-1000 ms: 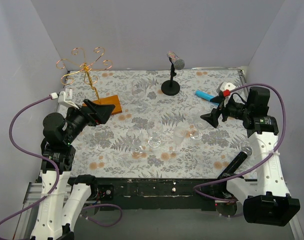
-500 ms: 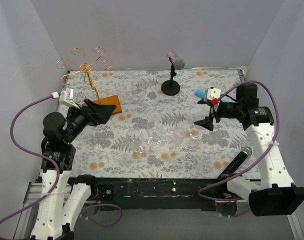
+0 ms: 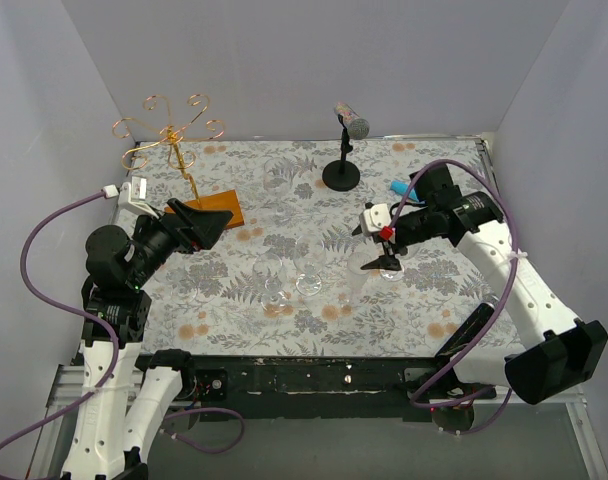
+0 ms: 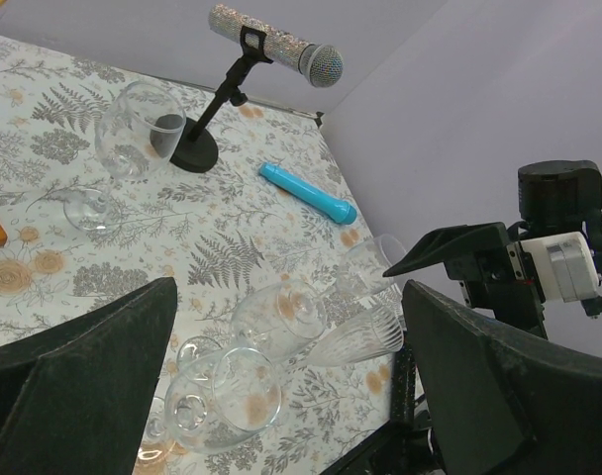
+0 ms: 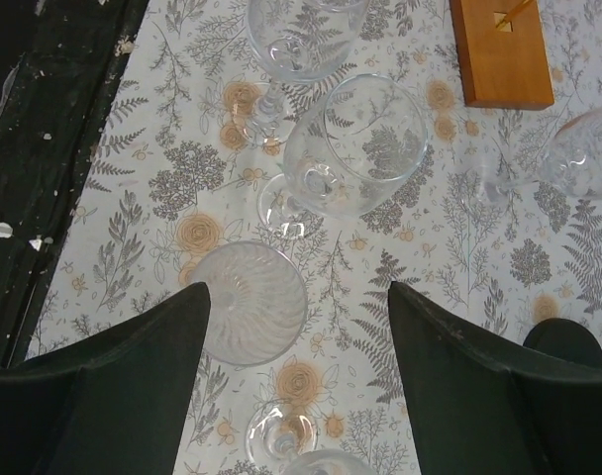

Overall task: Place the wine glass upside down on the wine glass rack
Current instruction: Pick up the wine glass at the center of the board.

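Note:
Several clear wine glasses (image 3: pixel 309 283) stand in a cluster mid-table. In the right wrist view a ribbed glass (image 5: pixel 250 302) stands below my left finger, and a round-bowled wine glass (image 5: pixel 355 143) stands just beyond it. My right gripper (image 3: pixel 376 248) (image 5: pixel 299 297) hovers open above this cluster with nothing between its fingers. The wine glass rack (image 3: pixel 169 135), gold wire on an orange-brown wooden base (image 3: pixel 212 207) (image 5: pixel 499 49), stands at the back left. My left gripper (image 3: pixel 209 225) (image 4: pixel 289 292) is open beside that base, looking across at the glasses (image 4: pixel 281 317).
A black microphone stand (image 3: pixel 342 172) (image 4: pixel 271 45) stands at the back centre, with a blue tube (image 3: pixel 402 187) (image 4: pixel 306 193) to its right. Another glass (image 4: pixel 138 129) stands upright near the microphone stand. The table's dark front edge (image 5: pixel 53 148) runs close to the cluster.
My right arm has swung from the right side leftward and now hangs over the glass cluster, pointing mostly sideways. The left arm has not moved.

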Controlling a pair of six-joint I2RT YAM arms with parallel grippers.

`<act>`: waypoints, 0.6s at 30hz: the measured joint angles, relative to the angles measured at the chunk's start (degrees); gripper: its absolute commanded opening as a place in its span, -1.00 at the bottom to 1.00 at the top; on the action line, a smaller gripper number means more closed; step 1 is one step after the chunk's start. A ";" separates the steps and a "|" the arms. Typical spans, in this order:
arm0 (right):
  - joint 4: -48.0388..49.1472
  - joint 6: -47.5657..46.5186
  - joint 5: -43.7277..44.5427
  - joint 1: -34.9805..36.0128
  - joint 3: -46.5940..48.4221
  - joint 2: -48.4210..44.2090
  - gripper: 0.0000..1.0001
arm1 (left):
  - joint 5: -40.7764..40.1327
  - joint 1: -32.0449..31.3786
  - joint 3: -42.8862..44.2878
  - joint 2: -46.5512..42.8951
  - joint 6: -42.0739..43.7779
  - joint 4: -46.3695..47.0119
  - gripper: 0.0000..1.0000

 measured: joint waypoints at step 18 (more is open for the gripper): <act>8.31 14.51 10.86 3.04 -0.02 0.24 0.04 | 0.85 0.00 -0.02 0.00 -1.09 0.50 0.96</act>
